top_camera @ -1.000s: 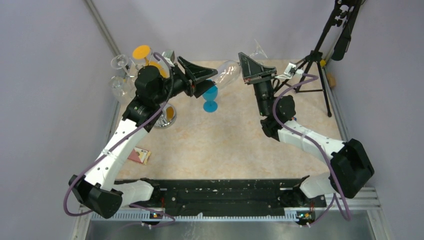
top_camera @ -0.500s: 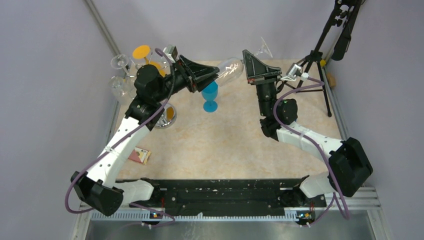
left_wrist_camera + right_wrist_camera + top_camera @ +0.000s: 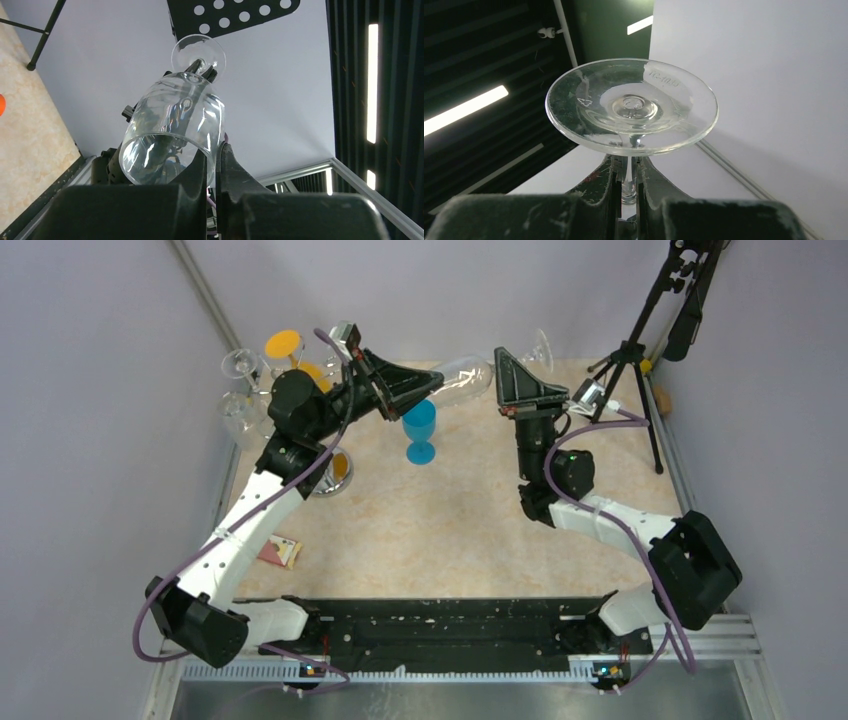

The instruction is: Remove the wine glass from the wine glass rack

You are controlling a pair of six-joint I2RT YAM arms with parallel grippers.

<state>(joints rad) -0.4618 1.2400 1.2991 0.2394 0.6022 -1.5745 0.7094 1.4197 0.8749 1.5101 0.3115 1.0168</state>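
Wine glass (image 3: 465, 378) is off the wine glass rack (image 3: 335, 472). It's held in mid-air on its side btwn the two arms, above a blue goblet (image 3: 420, 430) standing on the table (image 3: 450, 530). Left gripper (image 3: 430, 382) has the bowl end: on its wrist cam the jaws are nearly closed w/ the rim wall pinched in the slit, prob. one finger inside the bowl & one outside. Right gripper (image 3: 505, 362) is clamped tight on the stem just by the bowl. Rack stands far left, well apart from the held glass, w/ clear glasses (image 3: 238, 366) & an orange one (image 3: 285, 344) around its arms.
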